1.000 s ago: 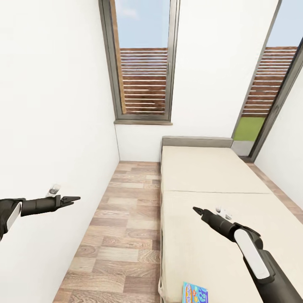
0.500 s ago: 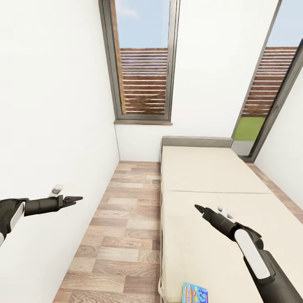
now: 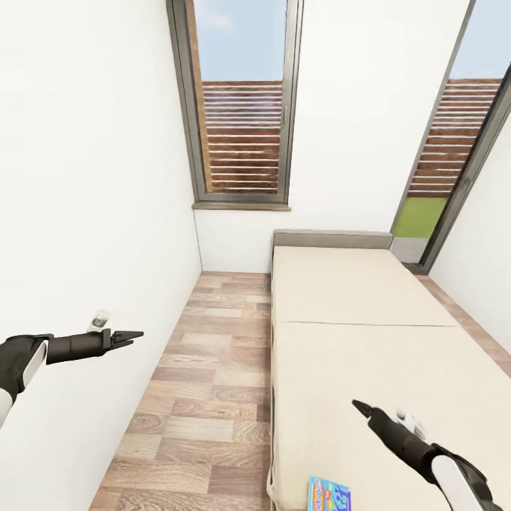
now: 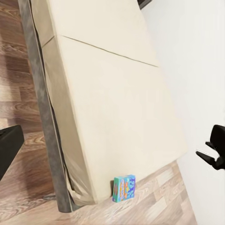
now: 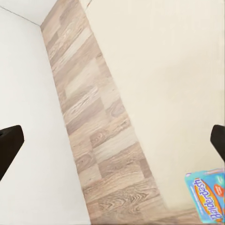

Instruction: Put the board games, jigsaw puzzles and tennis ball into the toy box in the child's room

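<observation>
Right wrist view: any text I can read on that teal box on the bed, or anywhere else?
"Balderdash": printed on the lid of the small teal-blue board game lying near the edge of the bed.
Smaller print in the red spot on the lid: too blurred to read.
Head view and left wrist view: the box's lettering is too small to read.

Bed (image 3: 355,298) stands lengthwise along the right of the floor (image 3: 213,369), head end toward the window (image 3: 241,106) wall. Game box (image 3: 328,493) lies on the mattress near its foot-end left corner.
</observation>
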Controlling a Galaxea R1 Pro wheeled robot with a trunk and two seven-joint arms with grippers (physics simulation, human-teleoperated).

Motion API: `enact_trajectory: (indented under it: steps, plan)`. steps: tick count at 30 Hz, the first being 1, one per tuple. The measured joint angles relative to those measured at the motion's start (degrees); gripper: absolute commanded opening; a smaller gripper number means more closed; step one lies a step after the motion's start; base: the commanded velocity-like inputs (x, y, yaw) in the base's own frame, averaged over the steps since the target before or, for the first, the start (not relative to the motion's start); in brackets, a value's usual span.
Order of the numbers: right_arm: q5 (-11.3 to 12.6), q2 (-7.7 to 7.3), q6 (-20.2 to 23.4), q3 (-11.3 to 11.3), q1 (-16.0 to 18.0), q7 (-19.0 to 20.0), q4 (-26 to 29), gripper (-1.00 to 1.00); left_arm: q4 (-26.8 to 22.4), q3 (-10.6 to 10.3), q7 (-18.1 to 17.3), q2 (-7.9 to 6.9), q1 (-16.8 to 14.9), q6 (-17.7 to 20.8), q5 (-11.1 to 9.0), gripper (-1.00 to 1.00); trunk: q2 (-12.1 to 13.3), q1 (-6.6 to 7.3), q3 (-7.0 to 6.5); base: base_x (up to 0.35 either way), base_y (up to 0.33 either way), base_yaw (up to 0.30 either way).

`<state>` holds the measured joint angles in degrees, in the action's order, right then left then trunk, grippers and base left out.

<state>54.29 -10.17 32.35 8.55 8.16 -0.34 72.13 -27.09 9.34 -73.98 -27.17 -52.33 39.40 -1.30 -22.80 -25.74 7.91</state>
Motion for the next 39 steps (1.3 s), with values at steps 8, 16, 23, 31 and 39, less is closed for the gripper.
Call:
enact_trajectory:
  steps: [8, 16, 23, 31, 39]
  plan:
    - [-0.22, -0.32, -0.60, 6.63, -5.22, 12.29, -5.49, 1.00, 0.01, 0.02, -0.13, 0.01, 0.00, 0.00, -0.07, 1.00, 0.00, 0.00, 0.00, 0.000, 0.000, 0.000]
    - [-0.92, -2.26, -6.43, 10.00, -6.23, 27.00, -20.37, 1.00, -0.08, -0.05, -0.15, 0.01, 0.00, 0.00, -0.09, 1.00, 0.00, 0.00, -0.01, 0.000, 0.000, 0.000]
    - [-1.35, -5.14, -9.77, 10.22, -6.30, 33.23, -31.04, 1.00, -0.14, -0.06, -0.15, 0.01, 0.00, -0.01, -0.08, 1.00, 0.00, 0.00, 0.00, 0.000, 0.000, 0.000]
    - [-1.63, -5.58, -13.19, 10.06, -6.27, 34.18, -36.38, 1.00, -0.12, -0.01, -0.15, 0.02, -0.01, -0.01, -0.08, 1.00, 0.00, -0.01, 0.00, 0.000, 0.000, 0.000]
    - [-6.02, -6.41, -14.64, 10.32, -6.11, 34.09, -42.04, 1.00, -0.16, 0.02, -0.27, 0.01, -0.01, 0.01, -0.13, 1.00, 0.00, -0.01, 0.00, 0.000, 0.000, 0.000]
